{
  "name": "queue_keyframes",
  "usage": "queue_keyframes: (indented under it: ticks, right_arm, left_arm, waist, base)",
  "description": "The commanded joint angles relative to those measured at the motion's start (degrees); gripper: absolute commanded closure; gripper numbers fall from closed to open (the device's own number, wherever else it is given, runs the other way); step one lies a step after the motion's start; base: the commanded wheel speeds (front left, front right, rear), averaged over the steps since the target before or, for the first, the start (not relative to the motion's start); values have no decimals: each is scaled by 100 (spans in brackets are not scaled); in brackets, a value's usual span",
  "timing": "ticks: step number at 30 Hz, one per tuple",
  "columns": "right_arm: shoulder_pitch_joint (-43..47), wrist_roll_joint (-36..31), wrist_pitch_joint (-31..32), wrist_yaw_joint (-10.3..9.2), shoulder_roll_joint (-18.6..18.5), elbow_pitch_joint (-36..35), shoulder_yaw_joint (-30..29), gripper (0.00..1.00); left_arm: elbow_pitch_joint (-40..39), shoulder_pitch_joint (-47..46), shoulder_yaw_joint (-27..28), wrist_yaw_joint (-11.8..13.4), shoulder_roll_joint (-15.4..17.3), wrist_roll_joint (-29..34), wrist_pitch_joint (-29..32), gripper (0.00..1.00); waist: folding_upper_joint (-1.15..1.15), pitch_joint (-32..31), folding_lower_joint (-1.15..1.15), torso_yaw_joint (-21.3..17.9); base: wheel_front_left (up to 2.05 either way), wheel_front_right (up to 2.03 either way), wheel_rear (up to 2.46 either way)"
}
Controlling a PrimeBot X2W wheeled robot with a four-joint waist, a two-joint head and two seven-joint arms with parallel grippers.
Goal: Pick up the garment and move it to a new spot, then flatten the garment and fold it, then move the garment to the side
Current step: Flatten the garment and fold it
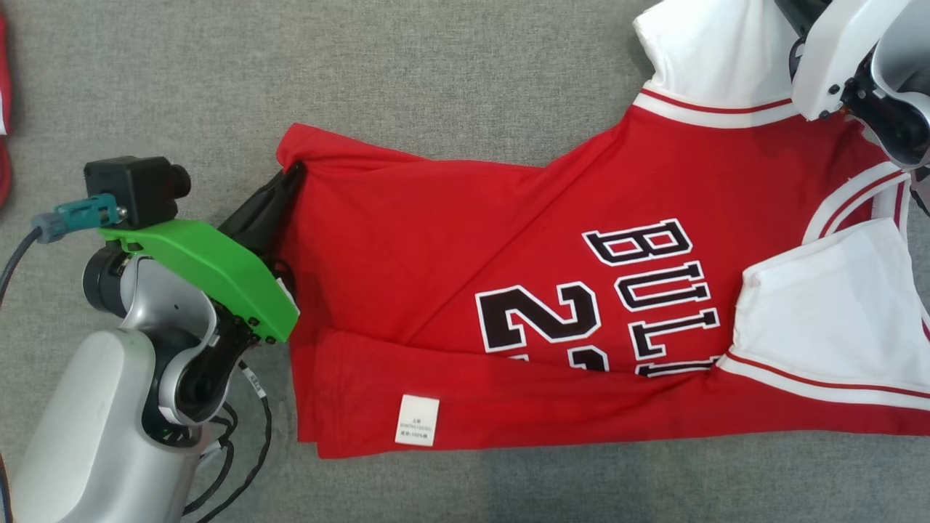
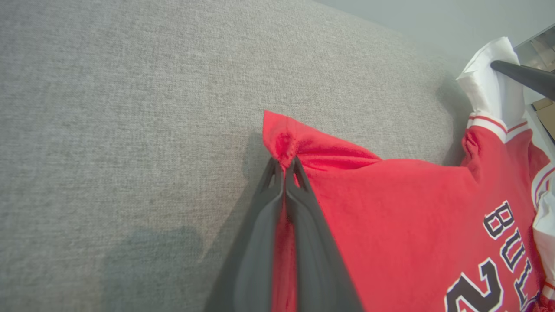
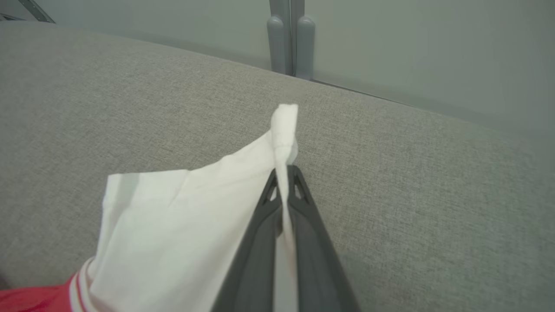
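Garment [image 1: 508, 240], a red jersey with white sleeves, lies on the grey cloth [image 1: 436, 73], spread between the two pincers. It is not flat: the long edge on the robot's side of the left pincer [image 2: 284, 169] is turned over, so a white label [image 1: 417, 420] shows there, and one sleeve [image 1: 821, 305] lies folded upon the chest.

The left pincer is closed on a red hem corner [image 2: 282, 134]. The cloth is squeezed between the fingers, and a small tuft stands out just beyond the tips. The right pincer [image 3: 286, 171] is closed on the edge of the other sleeve [image 3: 186, 216], and a thin strip of white pokes out past its tips.

I think the two grips are taken at opposite ends on purpose. Raised together, the pincers would hold the garment stretched between them, so it hangs open and does not bunch. This looks like the picking up, with most of the cloth resting on the surface. The hold on the sleeve seems thin, so a quick pull may let it slip
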Motion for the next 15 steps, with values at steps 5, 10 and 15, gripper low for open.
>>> queue_keyframes:
  ticks: [5,10,15]
  right_arm:
    - [-58,202,-236,-4,-158,24,59,100]
    - [82,426,-563,-4,-241,-59,128,100]
    - [287,614,-842,-4,-401,-426,267,100]
  left_arm:
    - [-4,14,194,140,26,-28,-148,100]
    - [227,-194,326,222,56,11,-232,100]
    - [144,-1,327,220,83,-37,-244,100]
  waist:
    - [0,-132,0,-106]
    - [0,-223,0,-197]
    - [0,-343,0,-275]
  base:
    - [0,0,0]
    - [0,0,0]
    - [0,0,0]
